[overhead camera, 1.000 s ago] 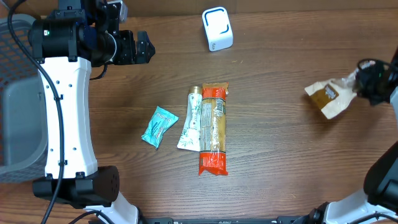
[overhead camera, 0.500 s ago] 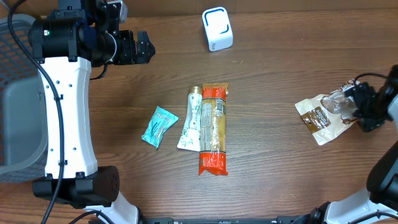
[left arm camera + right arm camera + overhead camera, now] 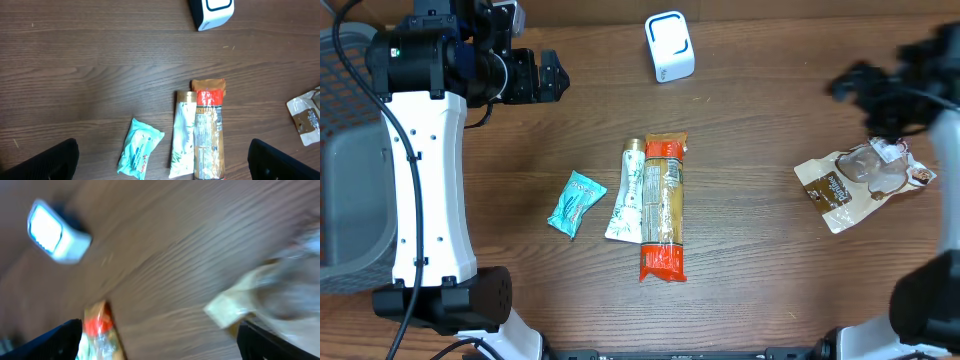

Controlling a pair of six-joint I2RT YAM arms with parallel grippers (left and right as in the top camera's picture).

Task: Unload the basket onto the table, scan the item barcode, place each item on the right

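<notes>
Plainly, we see the brown pouch (image 3: 860, 185) lying flat on the wooden surface (image 3: 760, 250) at the robot's right side, its clear crinkled end turned toward the right edge. We find the right tool (image 3: 165, 340) apart from it. In the overhead view that tool is a dark blur beyond the pouch, toward the far edge, and nothing of it touches the pouch. Its own wrist view is smeared. Even so, we can make out the two dark fingers (image 3: 60, 337) at the bottom corners, spread wide with nothing held between them, so we read the jaws as open and empty. There the pouch shows as a pale blurred shape up by the right-hand finger. The white scanner (image 3: 669, 46) sits near the far edge, well apart from the pouch and to its left. We see the left tool (image 3: 554, 78) held over the far left part of the surface, pointing toward the scanner. In its wrist view the fingers stand at the two lower corners, jaws wide and holding nothing. Near the middle of the surface lie three other items. A teal packet (image 3: 576, 203) lies just left of a white tube (image 3: 629, 192). The tube rests alongside a long orange and red packet (image 3: 664, 206), touching it. A grey basket (image 3: 345, 150) stands at the left edge.
</notes>
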